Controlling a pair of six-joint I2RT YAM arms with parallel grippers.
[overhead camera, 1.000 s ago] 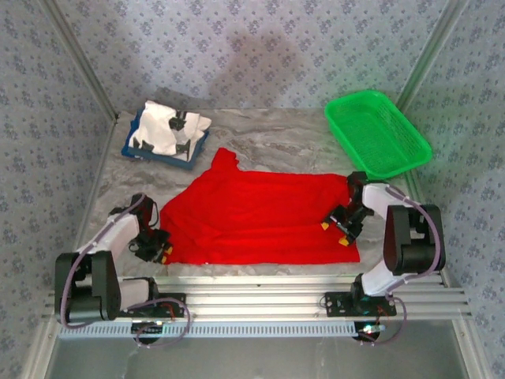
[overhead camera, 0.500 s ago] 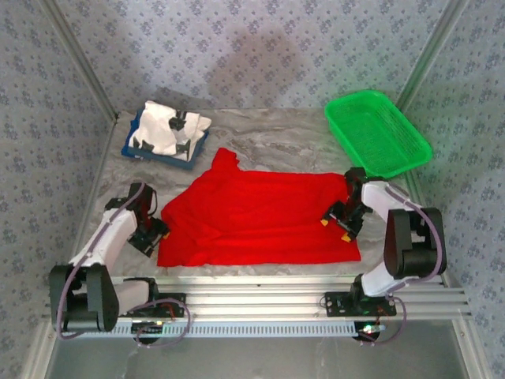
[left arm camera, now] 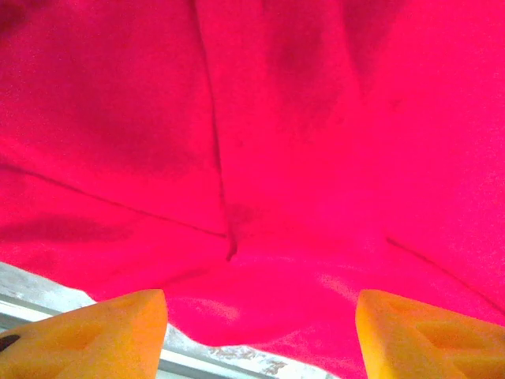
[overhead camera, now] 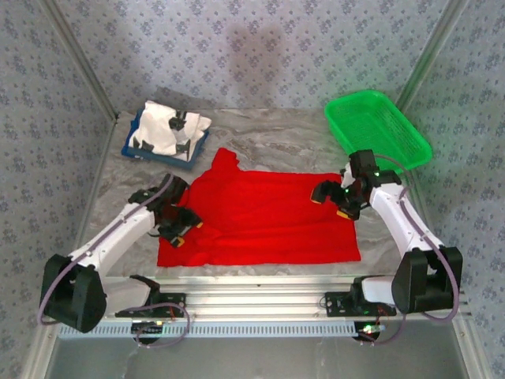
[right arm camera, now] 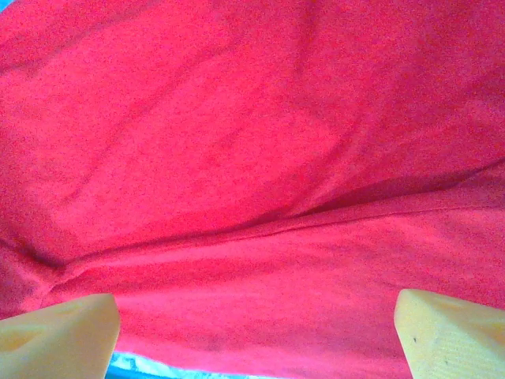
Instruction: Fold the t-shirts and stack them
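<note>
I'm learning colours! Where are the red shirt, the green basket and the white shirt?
red shirt [overhead camera: 268,217], top view, its middle
green basket [overhead camera: 377,134], top view, bare mesh floor
white shirt [overhead camera: 162,133], top view, its middle

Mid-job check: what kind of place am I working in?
Likely a lab test cell, not a home: patterned panels wall in a marbled table, and the left arm and right arm bolt to an aluminium rail.

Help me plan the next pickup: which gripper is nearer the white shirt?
Left. The left gripper is over the red shirt's left side, near the white shirt; the right gripper is far off by the green basket.
</note>
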